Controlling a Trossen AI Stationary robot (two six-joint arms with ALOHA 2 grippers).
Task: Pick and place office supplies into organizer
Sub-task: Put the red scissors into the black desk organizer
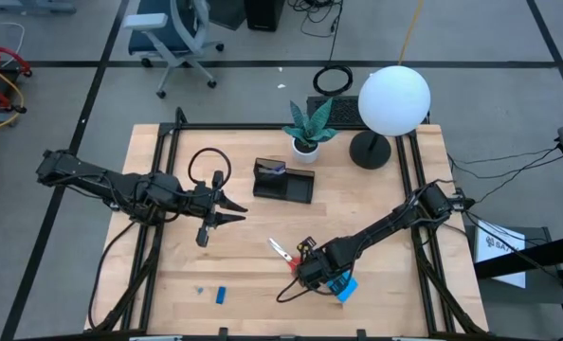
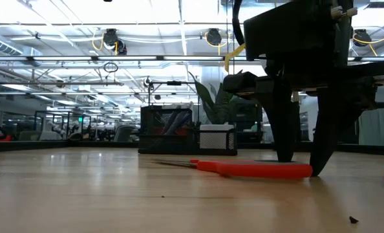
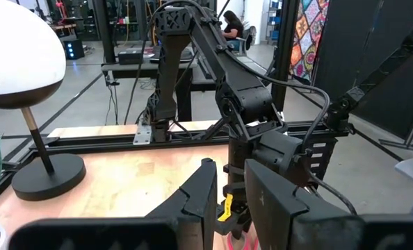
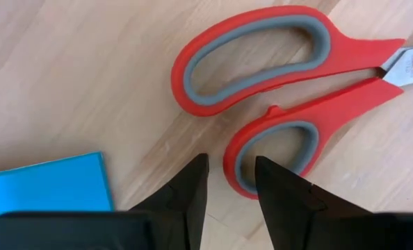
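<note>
Item 1, scissors [image 1: 283,252]: red-handled, lying flat on the wooden bench [image 1: 376,204] toward its front, blades pointing away from the right arm. In the right wrist view both handle loops [image 4: 262,62] are showing red with grey lining, and the smaller loop is sitting just ahead of the fingertips.

Item 2, right end effector [image 1: 309,272]: lowered to the bench surface at the scissor handles. Its two dark fingers [image 4: 185,187] are standing part open with a narrow gap between them; the rim of the smaller loop is lying at that gap, and nothing is being gripped. In the low view the fingers are coming down to the bench at the handle end of the scissors [image 2: 253,169].

Item 3, blue pad [image 1: 344,286]: bright blue square, lying flat just beside the right end effector, on the side away from the scissors; a corner is showing in the right wrist view [image 4: 46,184].

Item 4, small blue piece [image 1: 221,295]: lying near the bench's front edge, well apart from the scissors.

Item 5, organizer [image 1: 283,181]: black compartmented tray, sitting mid-bench near the back, with slim items standing in its taller section; well apart from the scissors.

Item 6, left end effector [image 1: 230,212]: hovering over the bench left of the organizer, fingers slightly apart, holding nothing.

Item 7, surroundings: potted plant [image 1: 307,128] and white globe lamp [image 1: 393,100] standing at the back edge.
</note>
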